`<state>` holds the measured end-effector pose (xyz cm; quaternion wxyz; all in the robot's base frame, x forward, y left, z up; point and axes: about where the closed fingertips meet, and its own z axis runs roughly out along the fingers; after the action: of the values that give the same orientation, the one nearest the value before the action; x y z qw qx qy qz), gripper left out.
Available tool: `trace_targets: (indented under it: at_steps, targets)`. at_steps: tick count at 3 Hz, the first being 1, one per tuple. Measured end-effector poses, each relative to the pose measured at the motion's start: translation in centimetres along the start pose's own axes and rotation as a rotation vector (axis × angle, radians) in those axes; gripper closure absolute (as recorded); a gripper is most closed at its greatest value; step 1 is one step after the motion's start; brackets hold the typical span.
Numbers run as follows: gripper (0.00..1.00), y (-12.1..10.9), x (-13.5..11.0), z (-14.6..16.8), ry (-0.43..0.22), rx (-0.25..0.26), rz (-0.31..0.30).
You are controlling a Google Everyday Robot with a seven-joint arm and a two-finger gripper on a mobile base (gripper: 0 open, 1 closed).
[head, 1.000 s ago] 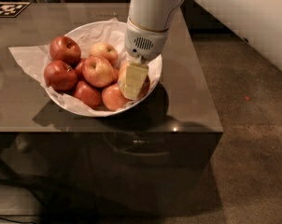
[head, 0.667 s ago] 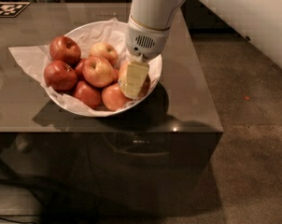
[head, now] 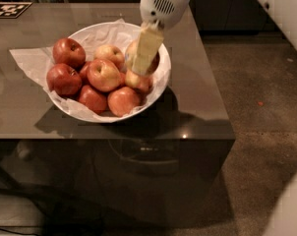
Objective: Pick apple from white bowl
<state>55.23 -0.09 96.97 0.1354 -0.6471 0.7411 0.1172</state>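
Gripper point(head: 144, 58) hung over the white bowl's point(head: 163, 77) right side, its fingers clamping the apple point(head: 132, 49) (other apples point(head: 103, 75) lay inside the bowl).

Prob. no legible txt anywhere.
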Motion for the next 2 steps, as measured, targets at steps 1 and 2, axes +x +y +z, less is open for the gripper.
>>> trace_targets:
  at_steps: [1,2]
  targets:
    - [1.0,-1.9,-2.9,-3.0,-0.084,0.024,-0.048]
    - [1.0,-2.6,-6.2,-7.1,-0.179,0.086,-0.104]
